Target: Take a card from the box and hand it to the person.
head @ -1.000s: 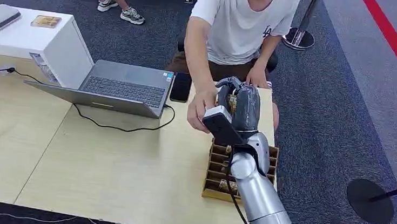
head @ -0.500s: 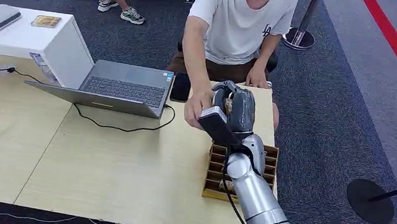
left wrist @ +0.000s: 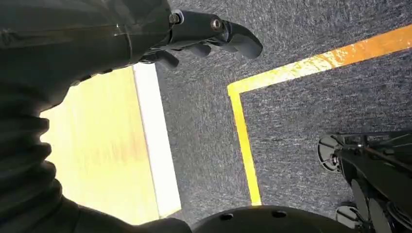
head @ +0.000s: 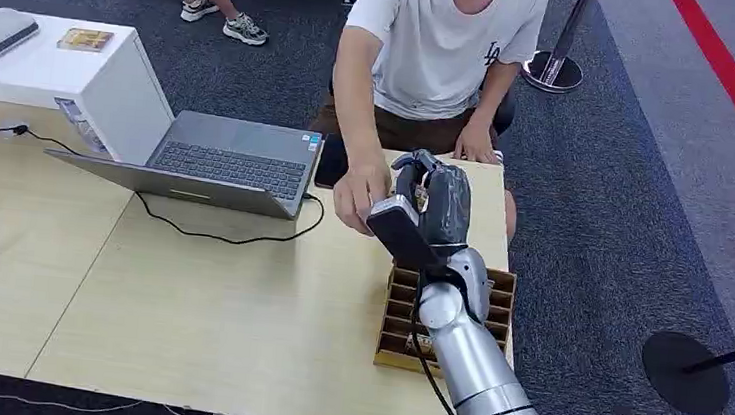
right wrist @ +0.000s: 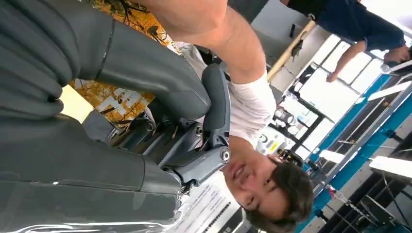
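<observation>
Right hand (head: 431, 201): grey, ribbed cover; fingers curled around a yellow printed card (right wrist: 112, 99), mostly hidden.
Person's hand (head: 359, 193): just beside it, reaching in.
Slotted wooden box (head: 398, 316): below the hand, partly hidden by the arm.
Left hand (left wrist: 204, 34): dark fingers apart, holding nothing.

Laptop (head: 232, 161) left of box (head: 397, 316), apparently on table (head: 213, 324)

Evenly and brightly lit from above in the head view, with only soft, short shadows on the table (head: 185, 302). Slightly softened overall, sharper in the middle. Overexposed on the yellow surface (left wrist: 97, 145) in the left wrist view. Blown out at the windows (right wrist: 335, 92) in the right wrist view, and blurred on the near hand (right wrist: 97, 121).
</observation>
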